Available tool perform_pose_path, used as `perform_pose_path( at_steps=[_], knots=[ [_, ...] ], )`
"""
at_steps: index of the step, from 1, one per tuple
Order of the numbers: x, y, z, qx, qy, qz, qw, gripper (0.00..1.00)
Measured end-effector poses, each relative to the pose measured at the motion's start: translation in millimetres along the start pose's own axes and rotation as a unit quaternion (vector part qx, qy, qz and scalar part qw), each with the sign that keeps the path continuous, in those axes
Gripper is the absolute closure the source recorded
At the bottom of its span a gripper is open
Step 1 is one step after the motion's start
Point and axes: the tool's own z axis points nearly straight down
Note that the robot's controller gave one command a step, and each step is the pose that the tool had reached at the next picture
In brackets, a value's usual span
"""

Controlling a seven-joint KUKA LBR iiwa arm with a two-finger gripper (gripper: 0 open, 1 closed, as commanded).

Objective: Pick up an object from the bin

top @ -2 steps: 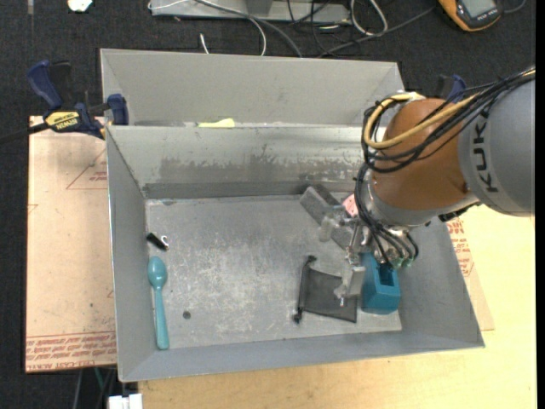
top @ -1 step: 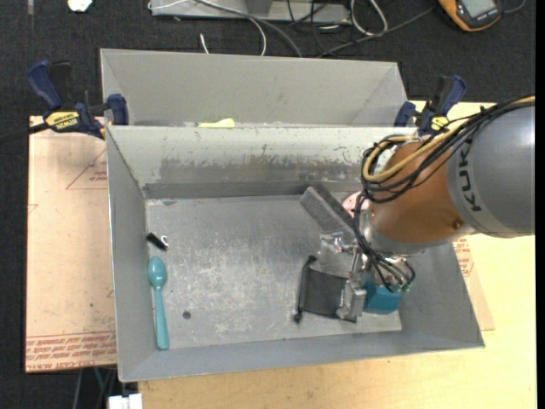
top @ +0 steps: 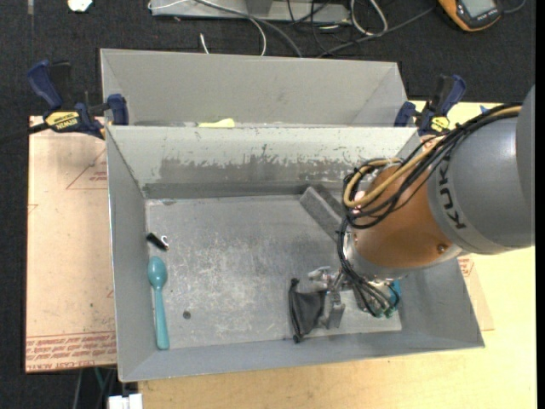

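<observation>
1. Black crumpled piece (top: 301, 312) at the bin's (top: 128, 228) 5 o'clock, jaws just beside its 3 o'clock edge.
2. Jaws released or clenched: can't tell.
3. Looks light and floppy; pinch a raised fold.

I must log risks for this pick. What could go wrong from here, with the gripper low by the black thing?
1. The gripper sits low beside the crumpled black thing, close to the bin's front wall; it might scrape the wall or only push the thing against it.
2. The black thing looks soft, so a hold on one edge could slip on lifting.
</observation>
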Motion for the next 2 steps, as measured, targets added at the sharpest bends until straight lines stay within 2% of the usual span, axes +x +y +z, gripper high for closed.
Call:
perform_pose_path(
  at_steps=[1, 2],
  knots=[
    [0.0, 0, 0, 0.000, -0.0001, 0.000, 1.0000, 1.00],
    [0.2, -7, -61, 0.000, 0.0015, 0.018, 0.9998, 1.00]
  ],
)
